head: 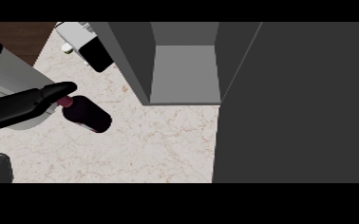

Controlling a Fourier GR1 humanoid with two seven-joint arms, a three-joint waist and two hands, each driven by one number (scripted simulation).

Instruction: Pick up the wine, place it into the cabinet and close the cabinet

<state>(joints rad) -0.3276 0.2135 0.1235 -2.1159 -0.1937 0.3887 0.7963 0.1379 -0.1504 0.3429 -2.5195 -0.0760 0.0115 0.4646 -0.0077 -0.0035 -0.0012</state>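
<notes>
The wine bottle (89,115) is dark with a maroon cap and stands on the marble counter (154,142), left of the cabinet. My left hand (35,102) comes in from the left edge. Its fingers are stretched out straight, and the fingertips (67,88) lie against the bottle's neck without curling round it. The grey cabinet (182,73) is open and its inside shelf is bare. Its door (288,104) is swung out and fills the right side of the view. My right hand does not show.
A white appliance (76,30) with a black panel (97,54) and a small green thing (67,49) sit at the counter's back left. A black shape (4,168) at the lower left edge is cut off.
</notes>
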